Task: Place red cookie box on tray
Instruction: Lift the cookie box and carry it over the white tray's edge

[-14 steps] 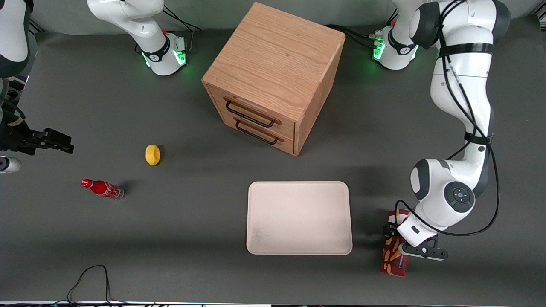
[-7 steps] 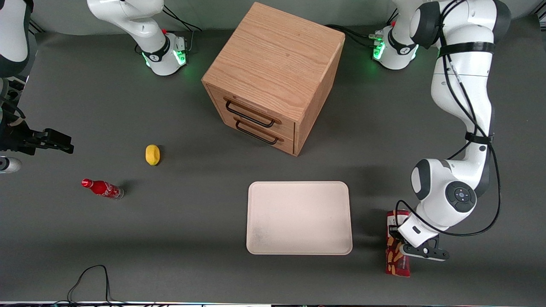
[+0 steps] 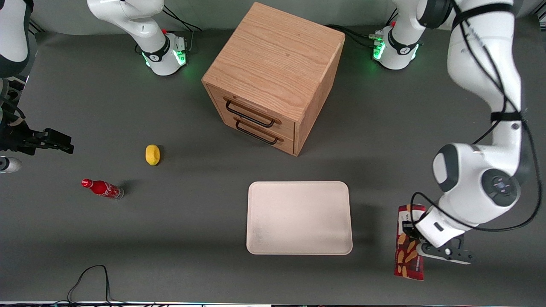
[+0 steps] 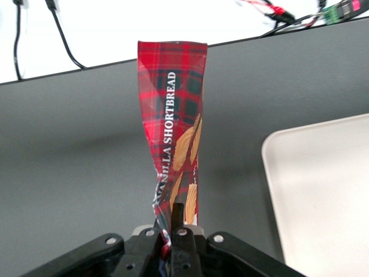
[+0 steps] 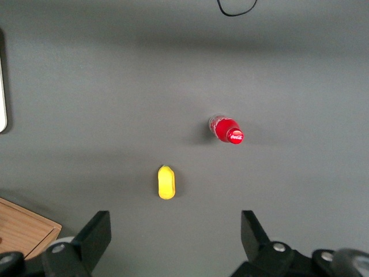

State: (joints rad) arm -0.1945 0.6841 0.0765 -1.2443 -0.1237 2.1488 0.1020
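Note:
The red cookie box (image 3: pixel 408 256), tartan red with golden cookie pictures, hangs off the table beside the tray (image 3: pixel 298 217), toward the working arm's end. My gripper (image 3: pixel 413 237) is shut on the box partway along its length. In the left wrist view the gripper (image 4: pixel 170 224) pinches the box (image 4: pixel 172 109) hard enough that the box buckles at the fingers. The lettering "SHORTBREAD" runs along it. The cream-white tray (image 4: pixel 323 196) lies beside the box with nothing on it.
A wooden two-drawer cabinet (image 3: pixel 273 76) stands farther from the front camera than the tray. A yellow object (image 3: pixel 152 154) and a small red cola bottle (image 3: pixel 102 188) lie toward the parked arm's end. A black cable (image 3: pixel 89 277) loops near the front edge.
The arm has risen, carrying the cookie box off the table with it. The tray has not moved.

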